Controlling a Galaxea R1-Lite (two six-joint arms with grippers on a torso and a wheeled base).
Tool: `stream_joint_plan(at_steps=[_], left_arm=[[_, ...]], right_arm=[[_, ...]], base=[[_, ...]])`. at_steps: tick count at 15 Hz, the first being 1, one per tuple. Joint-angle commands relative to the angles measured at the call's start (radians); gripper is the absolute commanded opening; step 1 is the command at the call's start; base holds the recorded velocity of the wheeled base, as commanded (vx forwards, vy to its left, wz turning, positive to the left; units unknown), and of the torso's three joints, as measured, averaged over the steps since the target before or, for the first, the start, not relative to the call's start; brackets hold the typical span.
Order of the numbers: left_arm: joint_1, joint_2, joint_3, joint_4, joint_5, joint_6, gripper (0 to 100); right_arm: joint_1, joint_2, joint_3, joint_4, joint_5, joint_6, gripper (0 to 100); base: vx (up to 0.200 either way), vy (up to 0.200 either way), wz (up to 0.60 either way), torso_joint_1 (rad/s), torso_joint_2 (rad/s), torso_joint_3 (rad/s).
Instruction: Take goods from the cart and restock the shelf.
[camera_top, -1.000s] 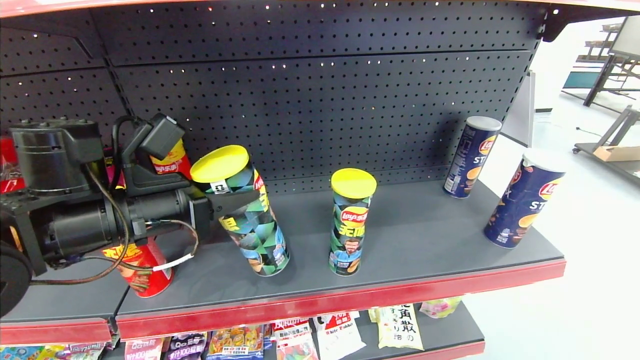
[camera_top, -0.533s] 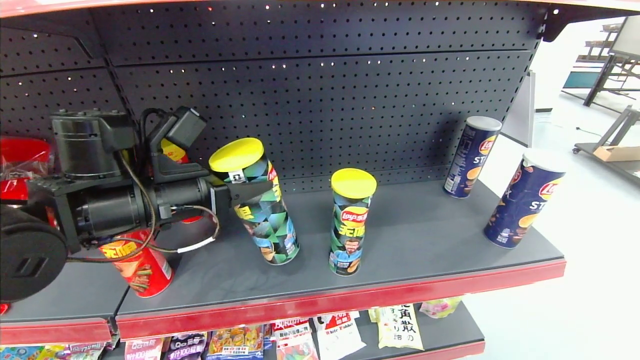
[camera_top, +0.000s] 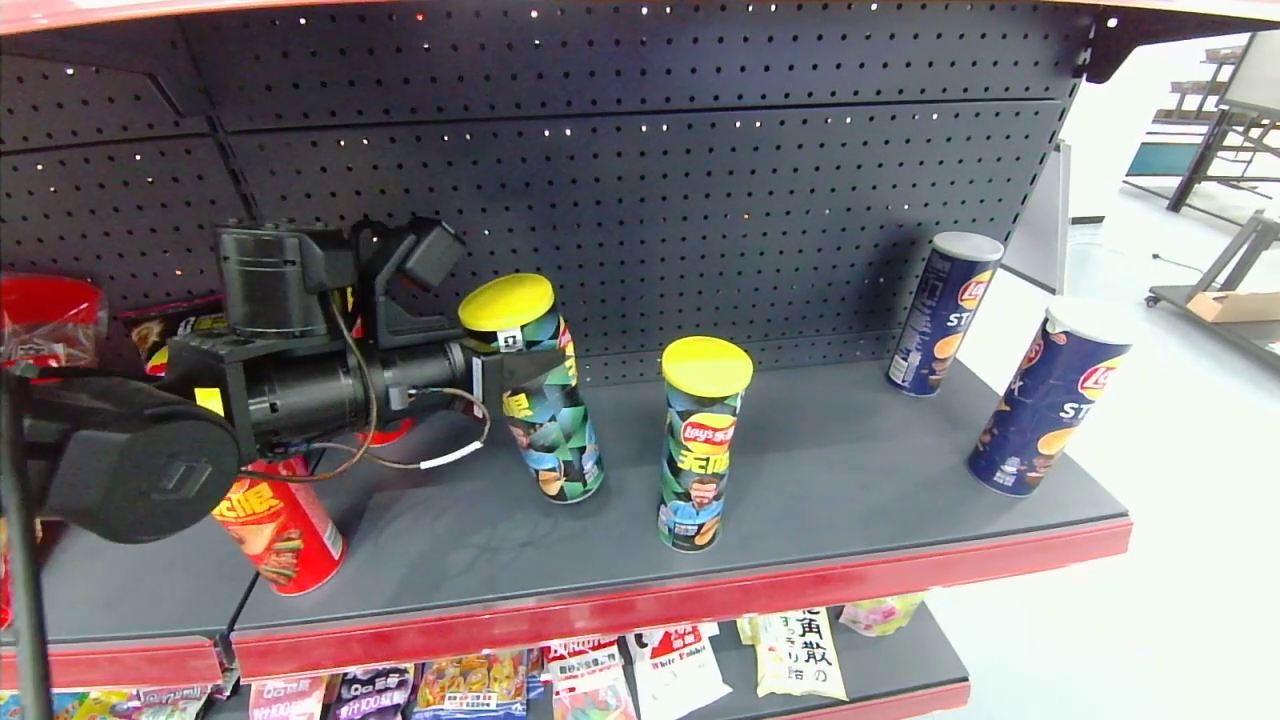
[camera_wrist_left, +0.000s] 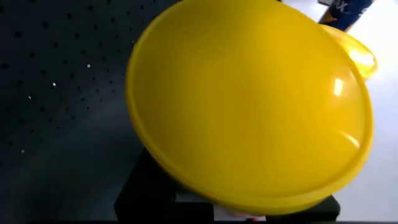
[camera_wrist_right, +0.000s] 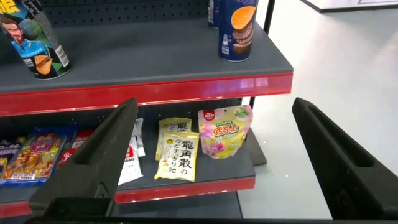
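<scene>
Right claw (camera_wrist_right: 214, 106) hangs nearest, out in front of the shelf (camera_top: 800, 470) and low by its red front lip, fingers spread wide with nothing between them; the snack packets (camera_wrist_right: 177, 149) lie on the tier below. Farther in, a red can (camera_top: 280, 535) stands at the front left of the shelf and a second yellow-lidded can (camera_top: 700, 450) stands upright near the front edge. Left claw (camera_top: 520, 365) reaches in from the left at mid depth, clamped on the upper body of the green can (camera_top: 545, 420), whose yellow lid (camera_wrist_left: 249, 106) sits just above the fingers. That can leans a little, and whether its base touches the board I cannot tell. Two blue cans (camera_top: 940, 315) (camera_top: 1045, 400) stand well apart to the right, with the pegboard (camera_top: 650, 200) behind. I judge the step in hand to be the placing of one item: the can is still being carried in toward the back of the shelf. The next move likely calls for carrying it farther back, bringing it upright, settling the base flat, then parting the fingers and drawing back to the left without nudging it
</scene>
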Motion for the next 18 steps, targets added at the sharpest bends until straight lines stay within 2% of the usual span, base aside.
stream_joint_plan(at_steps=[1,5,6,10,14,18], left_arm=[[-0.002,0.079,-0.069,0.000,0.050,0.001,0],[-0.003,0.133,-0.141,0.007,0.058,0.001,0],[-0.025,0.150,-0.167,0.007,0.060,-0.001,0],[-0.051,0.234,-0.259,0.016,0.070,-0.002,0],[-0.052,0.328,-0.374,0.019,0.070,-0.001,0],[-0.061,0.386,-0.437,0.019,0.066,0.001,0]], right_arm=[[0.001,0.000,0.000,0.000,0.001,0.000,100],[0.000,0.000,0.000,0.000,0.001,0.000,100],[0.001,0.000,0.000,0.000,0.001,0.000,100],[0.001,0.000,0.000,0.000,0.001,0.000,100],[0.000,0.000,0.000,0.000,0.001,0.000,100],[0.001,0.000,0.000,0.000,0.001,0.000,100]], base=[[0.000,0.000,0.00,0.000,0.00,0.000],[0.000,0.000,0.00,0.000,0.00,0.000],[0.000,0.000,0.00,0.000,0.00,0.000],[0.000,0.000,0.00,0.000,0.00,0.000],[0.000,0.000,0.00,0.000,0.00,0.000],[0.000,0.000,0.00,0.000,0.00,0.000]])
